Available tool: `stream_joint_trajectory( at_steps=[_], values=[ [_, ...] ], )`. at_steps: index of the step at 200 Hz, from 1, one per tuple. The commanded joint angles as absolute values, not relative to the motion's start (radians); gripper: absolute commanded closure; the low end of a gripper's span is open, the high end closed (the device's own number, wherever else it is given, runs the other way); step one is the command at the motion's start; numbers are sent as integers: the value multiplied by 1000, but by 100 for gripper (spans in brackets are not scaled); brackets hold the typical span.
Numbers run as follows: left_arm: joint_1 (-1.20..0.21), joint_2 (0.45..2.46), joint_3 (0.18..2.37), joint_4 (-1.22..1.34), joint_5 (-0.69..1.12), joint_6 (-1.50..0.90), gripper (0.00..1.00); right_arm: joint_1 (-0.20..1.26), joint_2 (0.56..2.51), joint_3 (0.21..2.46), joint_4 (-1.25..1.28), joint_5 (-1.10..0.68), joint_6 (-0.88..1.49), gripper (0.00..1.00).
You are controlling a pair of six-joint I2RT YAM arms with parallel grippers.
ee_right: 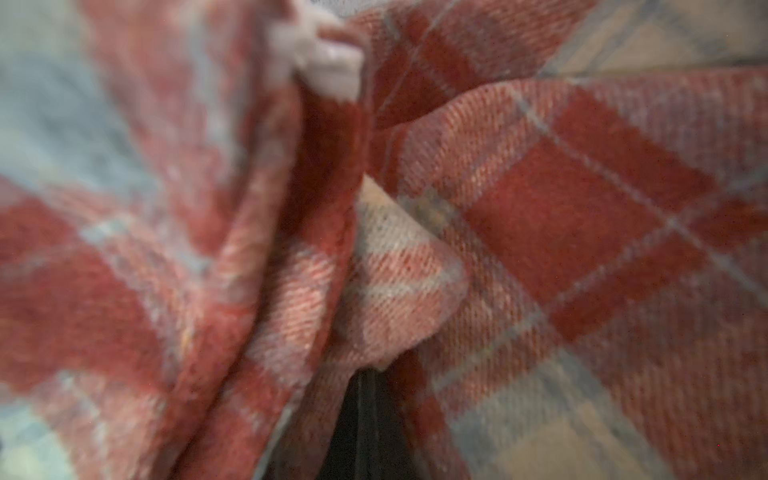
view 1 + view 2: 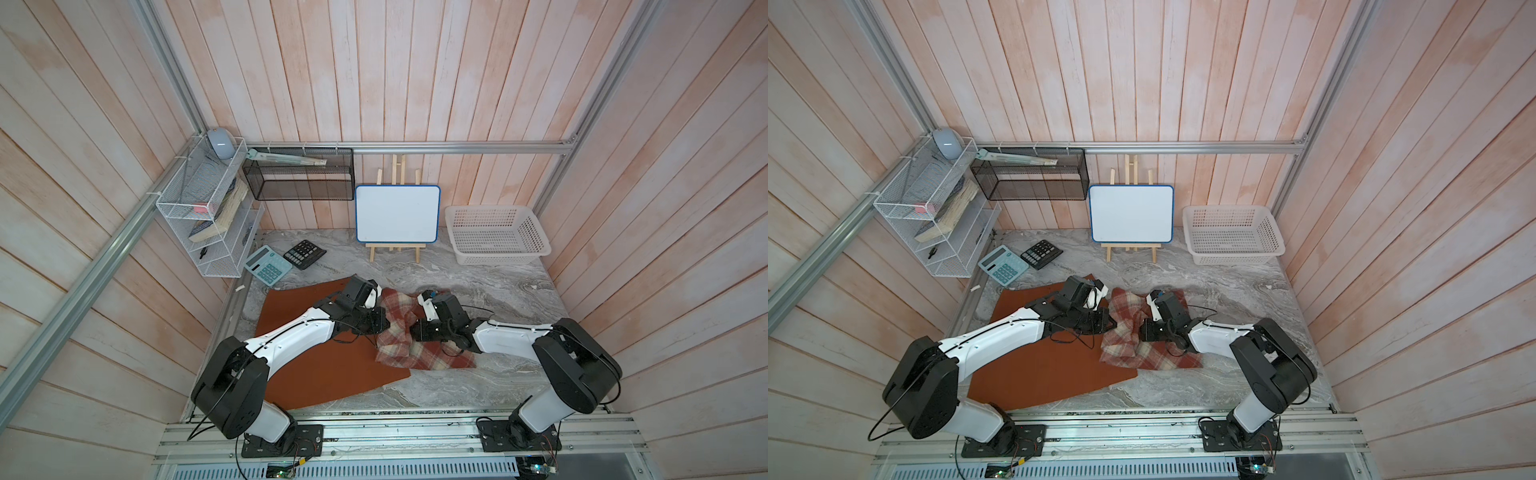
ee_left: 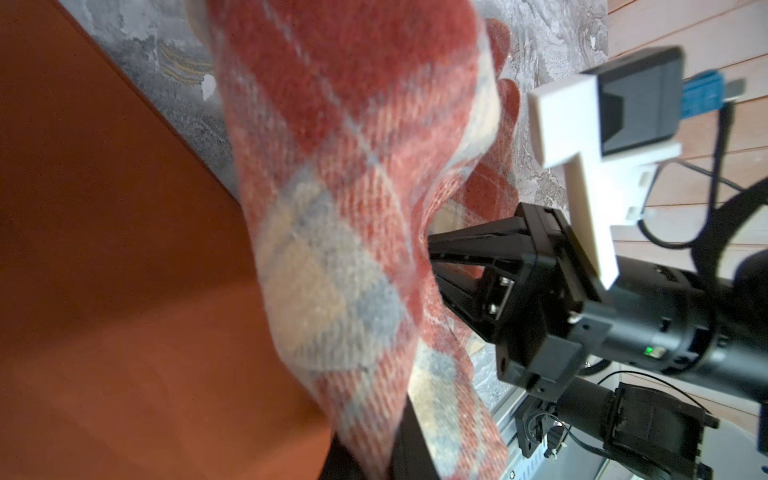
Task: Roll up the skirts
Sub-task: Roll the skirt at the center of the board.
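Right wrist all plaid skirt [image 1: 561, 216], orange skirt [image 2: 324, 374] in a top view

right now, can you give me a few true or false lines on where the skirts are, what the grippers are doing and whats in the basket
1. The plaid skirt lies spread flat. False: it is bunched up between the left gripper and the right gripper.
2. The orange skirt lies flat on the table. True.
3. A rolled skirt sits in the basket. False: nothing is in it.
4. The plaid skirt overlaps the orange skirt's edge. True.
5. Both grippers are open. False: both are shut on the plaid skirt.
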State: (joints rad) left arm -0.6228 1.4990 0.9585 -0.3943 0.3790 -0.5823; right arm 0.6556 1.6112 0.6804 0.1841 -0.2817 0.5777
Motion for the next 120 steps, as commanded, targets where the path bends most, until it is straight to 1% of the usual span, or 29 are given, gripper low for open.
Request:
stream_joint_trajectory(
  at_steps=[1, 22, 57, 82, 120],
  values=[
    [-626, 1480, 949, -336, 353, -572, 100, 669, 1636, 673, 243, -309, 602, 100],
    [-643, 1488, 984, -365, 297, -590, 100, 676, 1672, 676, 272, -333, 616, 100],
    [-663, 1582, 1084, -468, 243, -622, 100, 694, 1680, 686, 277, -339, 629, 100],
    [-669, 1610, 1122, -523, 208, -610, 100, 695, 1560, 683, 187, -273, 613, 100],
    [-665, 1632, 1178, -636, 118, -557, 100, 655, 1328, 658, 18, -106, 575, 100]
  ],
)
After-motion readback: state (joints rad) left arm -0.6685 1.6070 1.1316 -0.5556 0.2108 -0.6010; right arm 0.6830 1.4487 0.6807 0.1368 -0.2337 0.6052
